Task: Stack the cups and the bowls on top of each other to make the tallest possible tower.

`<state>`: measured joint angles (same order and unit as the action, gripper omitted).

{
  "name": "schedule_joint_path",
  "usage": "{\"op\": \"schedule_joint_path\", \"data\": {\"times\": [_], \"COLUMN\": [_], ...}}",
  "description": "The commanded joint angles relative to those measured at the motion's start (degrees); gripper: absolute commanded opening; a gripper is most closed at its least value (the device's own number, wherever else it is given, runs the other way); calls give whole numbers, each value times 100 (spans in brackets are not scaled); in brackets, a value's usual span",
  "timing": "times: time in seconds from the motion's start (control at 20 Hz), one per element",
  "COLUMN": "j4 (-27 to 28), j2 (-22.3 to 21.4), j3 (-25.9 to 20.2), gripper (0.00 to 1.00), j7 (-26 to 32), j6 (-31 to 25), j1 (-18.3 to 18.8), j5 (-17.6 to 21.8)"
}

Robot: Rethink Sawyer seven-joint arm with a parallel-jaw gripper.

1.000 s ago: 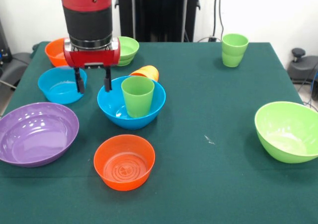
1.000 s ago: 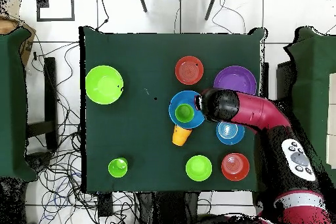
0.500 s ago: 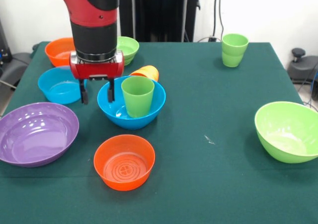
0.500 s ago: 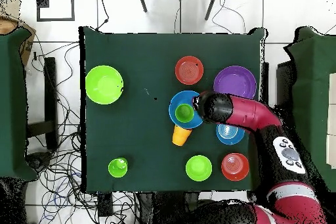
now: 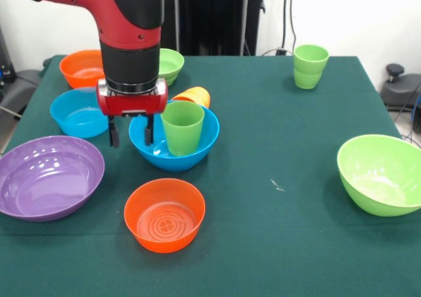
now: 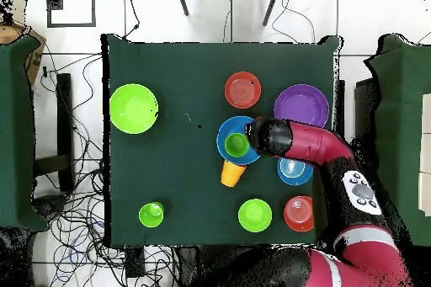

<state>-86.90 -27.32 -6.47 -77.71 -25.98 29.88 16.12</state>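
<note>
The pincer [image 5: 131, 139] is seen with its two fingers [image 5: 114, 137] spread apart and nothing held between them. One finger hangs outside the rim of the blue bowl [image 5: 197, 147], the other inside it, so that the bowl's wall is straddled; whether the wall is touched cannot be told. A green cup [image 5: 182, 126] stands upright in that bowl, just beside the inner finger, and this pair makes up the tower so far. An orange cup [image 5: 193, 97] lies on its side behind the bowl, against its rim.

In the front view, a light blue bowl [image 5: 77, 112] is placed just to the left of the pincer and slightly behind it, with an orange bowl [image 5: 80, 67] and a small lime green bowl [image 5: 169, 65] farther back, both partly hidden by the arm. A purple bowl [image 5: 47, 176] is set in front and to the left, and a second orange bowl [image 5: 164, 214] in front. Well apart to the right, a second green cup [image 5: 310, 66] and a large lime green bowl [image 5: 381, 173] are found.

In the overhead view the pincer is hidden under the arm [image 6: 295, 142], beside the blue bowl [image 6: 227, 131].
</note>
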Motion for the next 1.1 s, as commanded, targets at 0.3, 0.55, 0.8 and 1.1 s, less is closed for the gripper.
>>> {"op": "schedule_joint_path", "data": {"times": [0.3, 0.55, 0.8, 1.1], "j4": [763, 912, 1119, 1333], "j2": [121, -128, -78, -32], "j3": [-5, -9, 69, 102], "gripper": [100, 100, 100, 100], "j7": [-879, -718, -725, -719], "j6": [-357, -929, -1120, -1364], "j1": [-384, -382, -452, -486], "j5": [-254, -472, -583, -732]}}
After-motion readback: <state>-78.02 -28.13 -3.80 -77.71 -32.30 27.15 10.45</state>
